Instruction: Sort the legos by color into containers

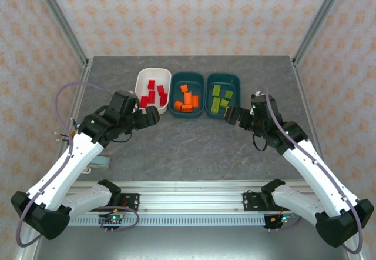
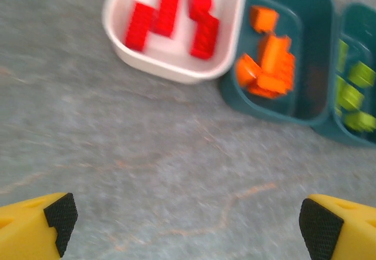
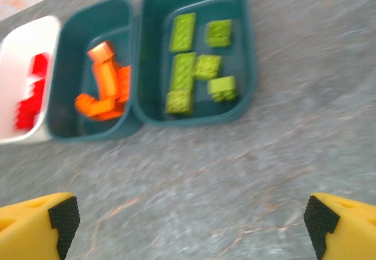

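Left gripper (image 2: 188, 227) hangs well above the bench (image 2: 147, 154) with its jaws spread wide and nothing between them: yellow plastic fingers, each tipped with matte black pads (image 2: 59, 216). Right gripper (image 3: 188, 225) mirrors it, also spread and empty, near the front of the tubs. From above, both grippers sit just short of the row, left gripper (image 1: 151, 116) by the white tub's near corner, right gripper (image 1: 233, 116) by the near corner of the right teal tub. Out to the containers now: 3 shallow, rounded-rectangular plastic tubs stand side by side, touching or nearly so. The white tub (image 2: 170, 72), glossy and smooth, holds the red bricks (image 2: 167, 16). The middle teal tub (image 3: 88, 133) carries the orange bricks (image 3: 106, 86), heaped loosely against each other. The right teal tub (image 3: 247, 48) has the lime-green bricks (image 3: 183, 70), about 6, lying flat and apart, studs up. The bricks look hard and shiny with crisp edges; the bench is grey, stone-patterned and matte. Every brick I can see lies in a tub and each tub shows 1 colour, so the sorting looks finished to me, with nothing left but clearing the arms away.
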Tool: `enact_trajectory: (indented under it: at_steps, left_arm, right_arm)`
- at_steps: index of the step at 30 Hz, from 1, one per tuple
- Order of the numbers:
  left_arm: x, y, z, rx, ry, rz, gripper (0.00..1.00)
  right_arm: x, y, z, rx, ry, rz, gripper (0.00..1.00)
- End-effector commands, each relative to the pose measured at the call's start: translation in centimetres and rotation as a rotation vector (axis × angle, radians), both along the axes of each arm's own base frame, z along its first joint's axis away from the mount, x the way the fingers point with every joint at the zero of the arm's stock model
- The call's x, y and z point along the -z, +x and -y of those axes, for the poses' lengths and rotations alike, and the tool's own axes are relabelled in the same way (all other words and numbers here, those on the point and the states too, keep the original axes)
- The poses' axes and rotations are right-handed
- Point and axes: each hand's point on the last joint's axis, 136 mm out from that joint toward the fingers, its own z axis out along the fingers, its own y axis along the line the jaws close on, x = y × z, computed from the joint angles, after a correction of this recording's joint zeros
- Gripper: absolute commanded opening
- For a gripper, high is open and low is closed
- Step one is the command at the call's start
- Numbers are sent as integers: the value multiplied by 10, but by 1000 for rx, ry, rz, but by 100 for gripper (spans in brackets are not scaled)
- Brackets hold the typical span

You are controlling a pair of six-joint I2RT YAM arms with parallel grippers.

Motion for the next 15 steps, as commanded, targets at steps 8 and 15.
enact_trajectory:
  at_steps: [8,15]
  left_arm:
    - [-3,26,-103,-195,610,259,100]
    - [78,49,-134,-158,565,165,100]
  right_arm:
    - [-31,35,108,437,-539,316,100]
    - [44,41,119,396,-567,355,100]
